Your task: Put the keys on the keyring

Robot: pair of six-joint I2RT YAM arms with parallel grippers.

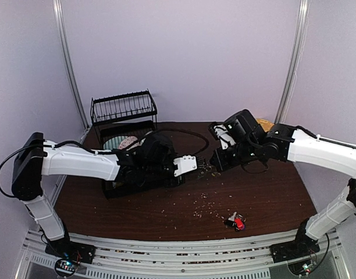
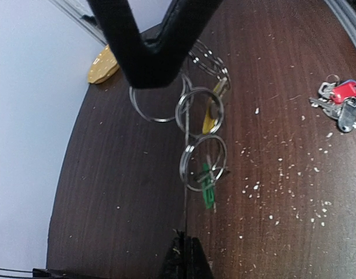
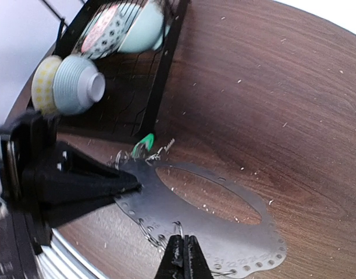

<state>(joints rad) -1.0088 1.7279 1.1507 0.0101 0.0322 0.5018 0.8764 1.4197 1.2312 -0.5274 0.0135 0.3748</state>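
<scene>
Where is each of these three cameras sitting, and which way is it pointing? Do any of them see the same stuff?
Top external: fixed above and behind the arms, looking down on the table; both arms show.
Right wrist: on the right arm, looking past its shut fingers across the keyring towards the dish rack.
Left wrist: on the left arm, looking past its shut fingers along the keyring's edge.
Shared: both wrist views show the green-tagged key.

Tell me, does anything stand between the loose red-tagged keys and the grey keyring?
Nothing visible does: only crumbs on the dark wooden table lie between the red-tagged silver keys and the thin grey wavy keyring.
</scene>
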